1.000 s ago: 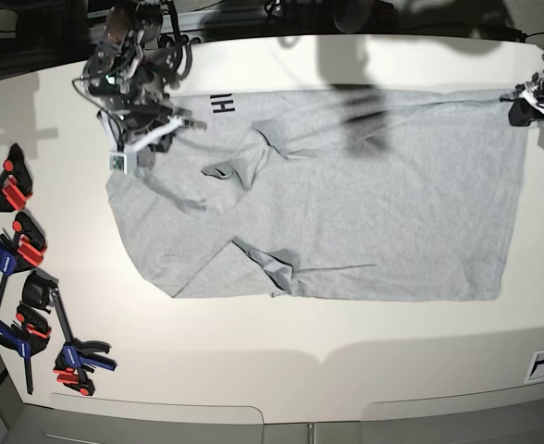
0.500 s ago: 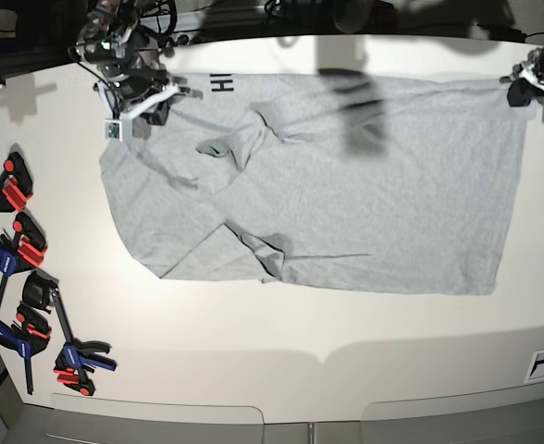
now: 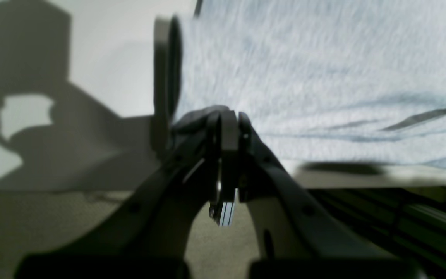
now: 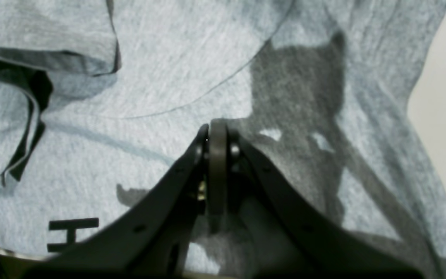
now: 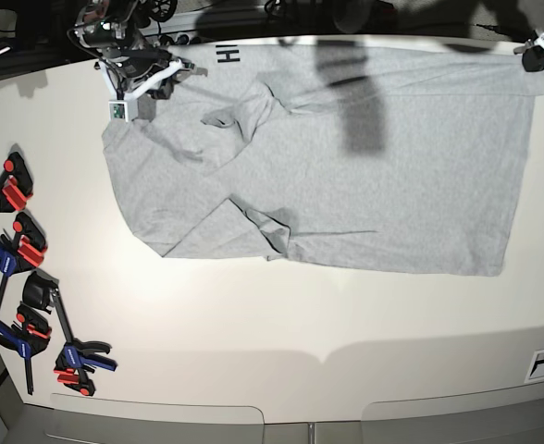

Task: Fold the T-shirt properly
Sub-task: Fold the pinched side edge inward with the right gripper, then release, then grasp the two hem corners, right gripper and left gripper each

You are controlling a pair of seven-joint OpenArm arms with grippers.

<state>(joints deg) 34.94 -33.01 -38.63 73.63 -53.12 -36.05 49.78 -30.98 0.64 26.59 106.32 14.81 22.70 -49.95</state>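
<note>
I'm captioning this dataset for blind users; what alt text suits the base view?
A grey T-shirt lies spread on a white table, its two far corners pinched by the right gripper and left gripper. Clamps lie along the left edge.

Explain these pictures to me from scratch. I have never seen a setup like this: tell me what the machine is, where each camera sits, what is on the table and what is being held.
This is a two-armed robot folding laundry. One picture looks down from overhead; the other two come from cameras mounted on each arm's wrist, looking along its end effector.

On the pale table lies a grey T-shirt, spread flat, with dark lettering near its far edge and some rumpled folds toward the left. At the table's left edge lies a row of blue and red clamps, not in use.

The right end effector appears at the top left of the overhead picture. The left end effector is at the top right. In each wrist picture the jaws are closed, pinching shirt fabric at the far edge: the left one at a corner, the right one near the lettering.
</note>
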